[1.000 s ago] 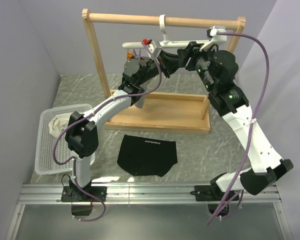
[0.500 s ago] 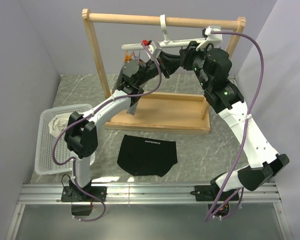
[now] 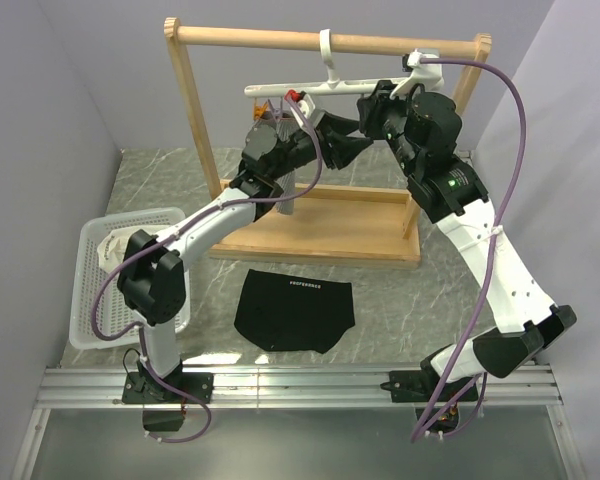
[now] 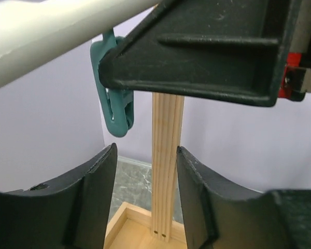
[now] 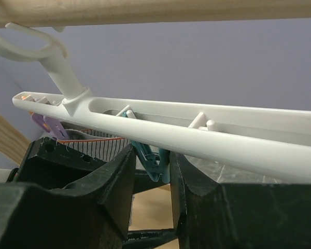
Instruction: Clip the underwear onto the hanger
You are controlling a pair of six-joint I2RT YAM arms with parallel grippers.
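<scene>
At left, white basket [image 3: 78,290] holds cream cloth [image 3: 110,250]; left tool [image 4: 145,155] spread; right tool [image 5: 151,161] pinching teal clip [image 5: 146,154].

A light wooden frame rack [image 3: 325,42] stands at the back of the grey marble-patterned counter [image 3: 400,300], its round top bar carried by two uprights that rise from a shallow wooden base tray [image 3: 330,225]. The left wrist view shows one flat upright [image 4: 167,166] meeting that tray. A white slatted plastic basket [image 3: 80,300] sits at the counter's left edge with a cream-white cloth [image 3: 112,250] inside. A metal rail [image 3: 300,385] runs along the near edge. Pale lilac walls [image 3: 40,120] enclose the scene.
</scene>
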